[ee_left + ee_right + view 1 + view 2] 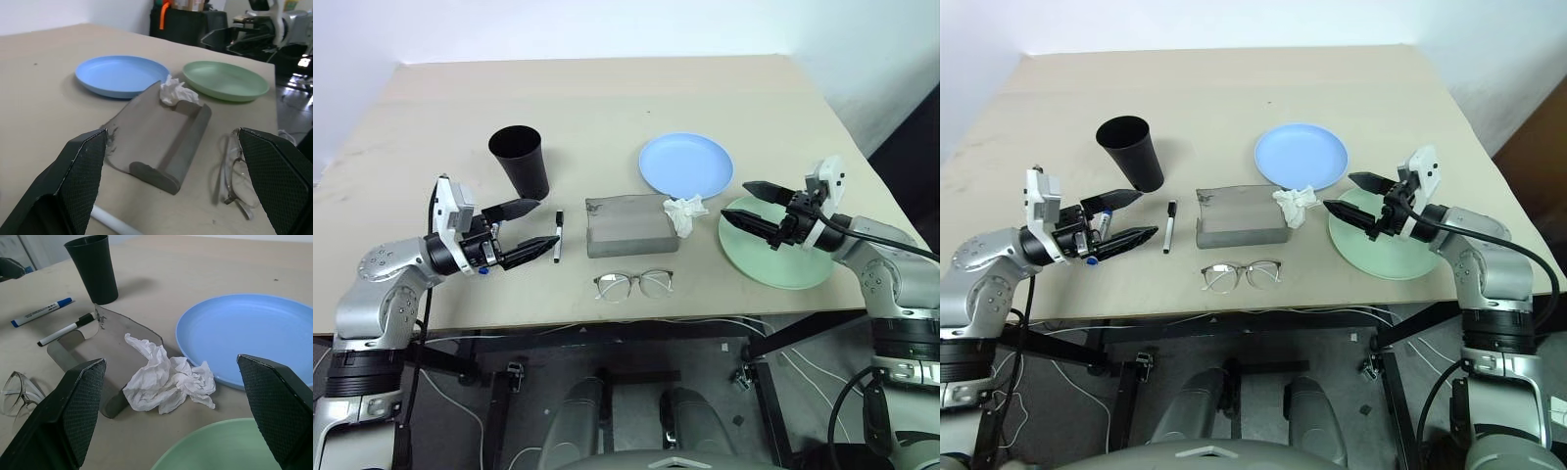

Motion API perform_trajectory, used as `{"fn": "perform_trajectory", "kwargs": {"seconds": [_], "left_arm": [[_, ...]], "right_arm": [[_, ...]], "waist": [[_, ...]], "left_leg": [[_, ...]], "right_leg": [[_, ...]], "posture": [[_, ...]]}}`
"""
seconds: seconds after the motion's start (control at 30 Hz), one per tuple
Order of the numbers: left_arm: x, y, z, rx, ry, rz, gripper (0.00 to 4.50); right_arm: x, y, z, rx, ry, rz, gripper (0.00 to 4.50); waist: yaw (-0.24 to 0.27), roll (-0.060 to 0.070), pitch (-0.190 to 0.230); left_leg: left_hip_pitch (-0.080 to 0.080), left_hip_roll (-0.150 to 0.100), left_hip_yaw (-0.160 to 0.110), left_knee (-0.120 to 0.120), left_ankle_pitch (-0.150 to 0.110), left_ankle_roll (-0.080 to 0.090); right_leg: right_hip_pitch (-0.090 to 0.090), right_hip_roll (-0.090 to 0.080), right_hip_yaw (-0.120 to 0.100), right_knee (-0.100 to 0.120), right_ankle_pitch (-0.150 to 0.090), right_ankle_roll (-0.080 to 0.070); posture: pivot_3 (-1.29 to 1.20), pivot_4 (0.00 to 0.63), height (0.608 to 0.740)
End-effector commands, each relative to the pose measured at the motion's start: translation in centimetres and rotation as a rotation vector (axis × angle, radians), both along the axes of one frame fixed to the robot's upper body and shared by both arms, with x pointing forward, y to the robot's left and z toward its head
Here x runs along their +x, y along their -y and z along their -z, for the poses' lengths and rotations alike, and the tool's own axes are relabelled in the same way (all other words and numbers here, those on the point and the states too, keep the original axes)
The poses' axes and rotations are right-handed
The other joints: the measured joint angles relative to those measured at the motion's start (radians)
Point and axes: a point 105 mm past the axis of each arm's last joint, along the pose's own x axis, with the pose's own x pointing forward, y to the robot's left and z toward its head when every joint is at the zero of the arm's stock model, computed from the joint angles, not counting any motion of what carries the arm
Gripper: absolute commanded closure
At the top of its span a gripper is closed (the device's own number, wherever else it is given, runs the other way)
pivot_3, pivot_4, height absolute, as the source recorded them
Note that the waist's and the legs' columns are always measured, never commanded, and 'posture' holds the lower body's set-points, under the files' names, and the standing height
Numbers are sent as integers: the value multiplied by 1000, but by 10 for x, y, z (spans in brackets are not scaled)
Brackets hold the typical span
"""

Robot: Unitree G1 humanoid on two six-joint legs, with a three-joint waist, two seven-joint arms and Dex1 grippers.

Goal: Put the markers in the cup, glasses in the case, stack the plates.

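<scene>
The black cup [519, 160] stands upright at the left. A white marker with a black cap [559, 237] lies right of it, and a blue-capped marker [41, 312] lies beside that, under my left gripper [546, 223], which hovers open and empty beside the cup. The grey case [629, 223] lies in the middle, with the wire-rimmed glasses [633, 284] in front of it. The light blue plate [685, 164] sits behind the mint green plate [793, 264], apart from it. My right gripper [736, 202] hangs open and empty over the green plate's left rim.
A crumpled white tissue [685, 212] rests against the case's right end, between the case and the plates. The table's front edge [607, 323] runs just in front of the glasses. The far half of the tabletop [607, 98] is bare.
</scene>
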Motion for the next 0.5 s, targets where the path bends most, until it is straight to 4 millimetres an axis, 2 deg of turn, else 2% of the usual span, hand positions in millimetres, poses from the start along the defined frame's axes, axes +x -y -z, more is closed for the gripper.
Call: {"fn": "perform_trajectory", "kwargs": {"seconds": [0.03,0.23,0.33,0.5], "left_arm": [[4,4,-9,8,44,21,58],[10,13,-15,-10,64,42,58],[13,17,-14,-4,64,51,58],[15,23,-7,2,53,74,58]], "right_arm": [[-2,-4,-17,9,71,-16,0],[0,-2,-18,24,76,20,0],[3,7,-16,17,43,60,0],[-8,7,-7,-38,-44,32,0]], "waist": [[1,0,0],[1,0,0],[1,0,0],[4,0,0]], "left_leg": [[0,0,0,1,0,1],[0,1,5,3,-2,3],[0,1,6,3,-2,3],[0,1,7,4,-2,3]], "right_leg": [[0,0,0,0,0,0],[0,-2,0,0,2,3],[0,-3,0,0,2,3],[0,-3,0,0,2,4]], "posture": [[0,150,727],[0,150,727],[0,150,727],[0,150,727]]}}
